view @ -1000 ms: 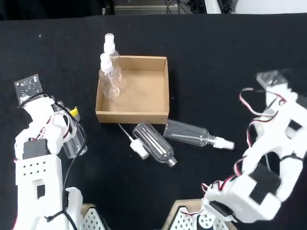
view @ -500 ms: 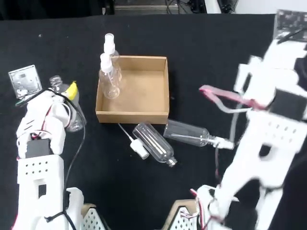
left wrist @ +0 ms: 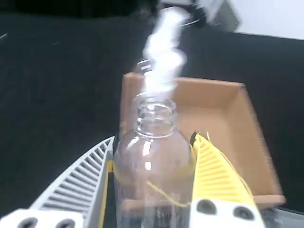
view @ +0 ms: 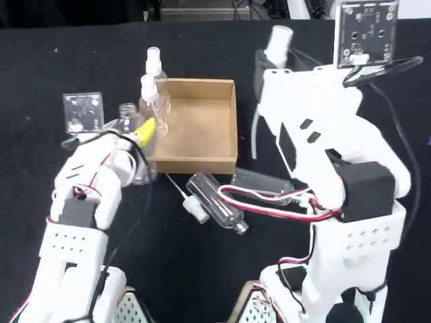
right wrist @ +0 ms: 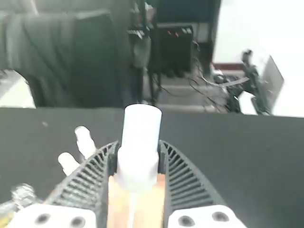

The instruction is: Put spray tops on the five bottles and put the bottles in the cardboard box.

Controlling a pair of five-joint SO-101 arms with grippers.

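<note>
Clamps an uncapped bottle (left wrist: pixel 152 166) upright in the left gripper (left wrist: pixel 154 142), just beside the cardboard box (view: pixel 188 163), and pinches a spray top (right wrist: pixel 139 142) in the right gripper (right wrist: pixel 137 149), tube hanging down, raised off to the left gripper's right across the box.

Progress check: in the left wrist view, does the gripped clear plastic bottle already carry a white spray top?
No, the clear plastic bottle in the left gripper has a bare, open neck.
</note>
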